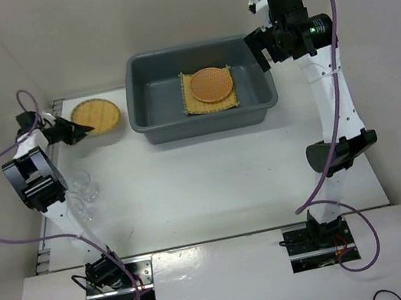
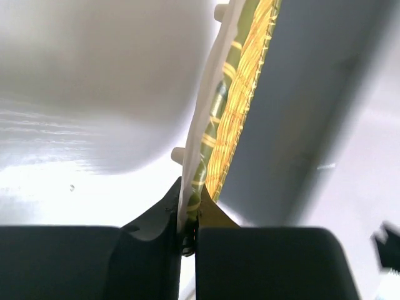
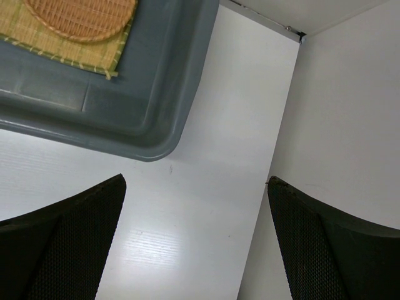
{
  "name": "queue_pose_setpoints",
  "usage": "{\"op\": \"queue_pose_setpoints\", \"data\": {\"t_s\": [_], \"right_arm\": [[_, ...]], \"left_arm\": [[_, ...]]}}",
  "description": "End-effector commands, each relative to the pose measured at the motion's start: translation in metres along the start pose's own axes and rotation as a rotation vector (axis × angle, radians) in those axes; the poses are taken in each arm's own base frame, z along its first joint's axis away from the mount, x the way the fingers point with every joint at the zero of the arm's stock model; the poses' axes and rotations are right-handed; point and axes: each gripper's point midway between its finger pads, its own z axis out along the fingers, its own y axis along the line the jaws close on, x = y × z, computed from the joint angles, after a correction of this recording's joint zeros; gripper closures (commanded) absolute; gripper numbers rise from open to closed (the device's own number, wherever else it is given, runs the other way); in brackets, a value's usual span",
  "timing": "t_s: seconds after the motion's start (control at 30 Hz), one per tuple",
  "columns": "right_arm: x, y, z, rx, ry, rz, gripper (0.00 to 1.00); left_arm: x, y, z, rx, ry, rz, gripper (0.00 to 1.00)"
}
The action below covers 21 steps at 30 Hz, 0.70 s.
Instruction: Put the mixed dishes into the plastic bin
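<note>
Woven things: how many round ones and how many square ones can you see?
Round woven discs: 2 (orange-brown disc in the bin, yellow-tan disc outside it)
Square woven mats: 1 (yellow mat in the bin, under the orange-brown disc)
Total: 3

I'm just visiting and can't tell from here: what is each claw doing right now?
Left gripper: closed on the edge of the yellow-tan woven disc.
Right gripper: open, holding nothing, near a corner of the plastic bin.
</note>
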Motion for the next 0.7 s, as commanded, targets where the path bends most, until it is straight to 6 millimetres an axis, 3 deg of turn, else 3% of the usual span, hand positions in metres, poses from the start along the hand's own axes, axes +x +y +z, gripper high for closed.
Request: {"op": "queue_pose_setpoints", "data": {"t_s": [0.0,0.13,0.17,0.23,0.27,0.3,0.33,0.37,0.4,0.43,0.47,0.57,0.6,0.63,0.67], "right_arm": [[-0.013,-0.005,-0.025,0.005,-0.078,0.017,0.02],[-0.017,-0.008,-0.04,0.005,-0.113,0.024,0.02],[-0.017,-0.008,-0.04,0.005,-0.113,0.024,0.02],[-0.017,-0.008,-0.047,-0.001,-0.124,0.025,0.02],[-0.017,-0.008,-0.047,-0.001,-0.124,0.025,0.02],[-0.018,-0.008,-0.051,-0.008,-0.136,0.027,0.02],[-0.018,-0.008,-0.051,-0.008,-0.136,0.027,0.02],[-0.016,-0.008,-0.055,-0.007,-0.139,0.027,0.02],[-0.016,-0.008,-0.055,-0.007,-0.139,0.027,0.02],[-0.017,-0.01,-0.06,-0.003,-0.15,0.03,0.02],[-0.017,-0.01,-0.06,-0.003,-0.15,0.03,0.02],[-0.019,-0.011,-0.07,-0.006,-0.173,0.033,0.02],[-0.019,-0.011,-0.07,-0.006,-0.173,0.033,0.02],[-0.019,-0.012,-0.075,-0.003,-0.182,0.035,0.02],[-0.017,-0.012,-0.077,-0.003,-0.182,0.035,0.02]], "left_arm": [[-0.046,-0.108,-0.065,0.106,-0.273,0.101,1.0],[-0.063,-0.18,-0.115,0.192,-0.442,0.15,1.0],[-0.058,-0.217,-0.118,0.246,-0.451,0.212,1.0],[-0.052,-0.249,-0.105,0.311,-0.413,0.262,1.0],[-0.03,-0.3,-0.098,0.392,-0.373,0.371,1.0],[-0.019,-0.324,-0.091,0.436,-0.337,0.435,1.0],[-0.001,-0.331,-0.078,0.424,-0.251,0.434,1.0],[0.008,-0.319,-0.025,0.392,-0.167,0.472,1.0],[0.039,-0.378,-0.064,0.478,-0.209,0.611,1.0],[0.04,-0.365,-0.027,0.526,-0.139,0.634,1.0],[0.061,-0.364,-0.002,0.552,-0.005,0.501,1.0],[0.079,-0.365,0.042,0.566,0.022,0.486,1.0],[0.092,-0.356,0.072,0.541,0.05,0.457,1.0],[0.101,-0.373,0.066,0.587,0.03,0.498,1.0],[0.106,-0.368,0.081,0.578,0.056,0.444,1.0]]}}
